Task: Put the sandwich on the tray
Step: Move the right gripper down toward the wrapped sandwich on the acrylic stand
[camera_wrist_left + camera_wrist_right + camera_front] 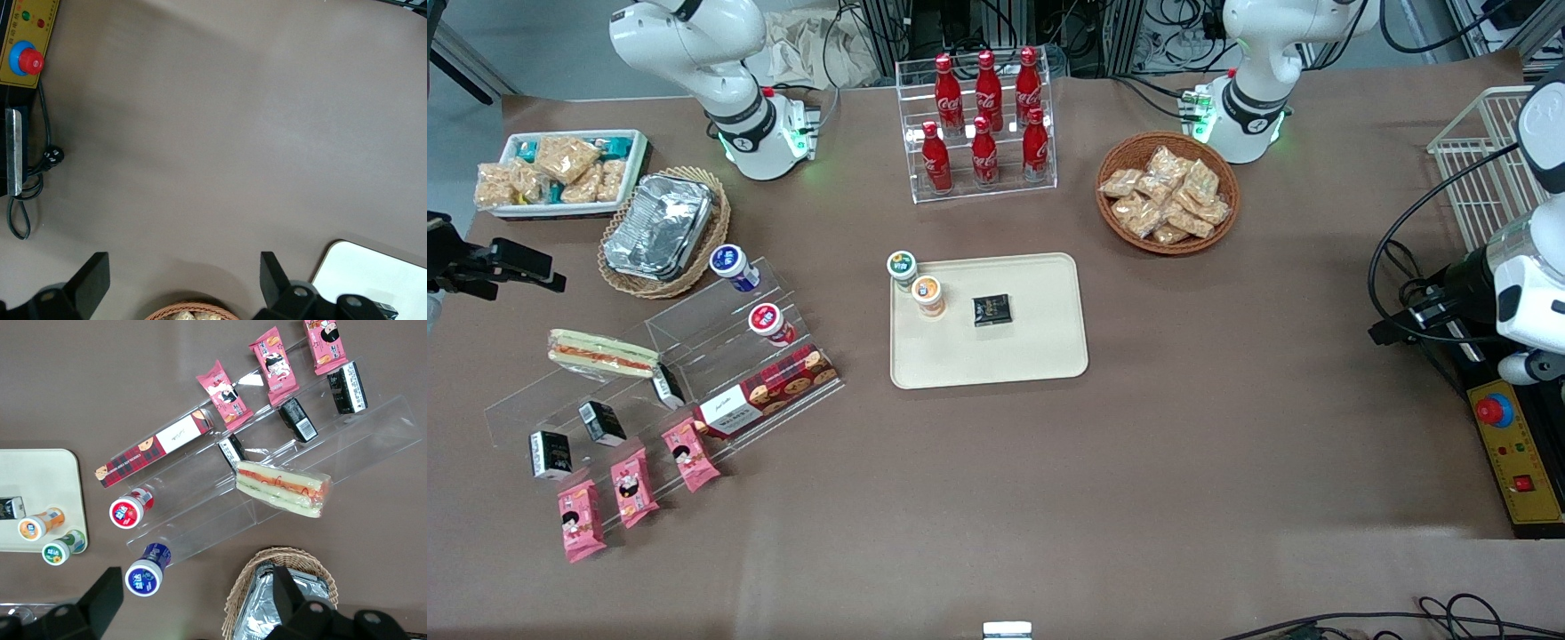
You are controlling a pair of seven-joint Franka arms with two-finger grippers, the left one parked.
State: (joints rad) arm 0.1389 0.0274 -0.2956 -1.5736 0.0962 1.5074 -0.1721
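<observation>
resting untouched on the clear stepped shelf (pixel 649 373), the sandwich (pixel 602 353) lies at about nine o'clock from the tray (pixel 1040 356), well apart from it. the pincer (pixel 193 603) hangs high above the shelf near the foil container (pixel 658 227), its fingers spread wide and holding nothing. nothing of the task is done yet: descent, grasp, carry and release on the tray's bare area all remain.

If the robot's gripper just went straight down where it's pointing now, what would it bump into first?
Probably the wicker basket holding the foil container, or the table beside it. The open gripper hangs above that spot. The sandwich lies off to the side. Depth is hard to judge.
</observation>
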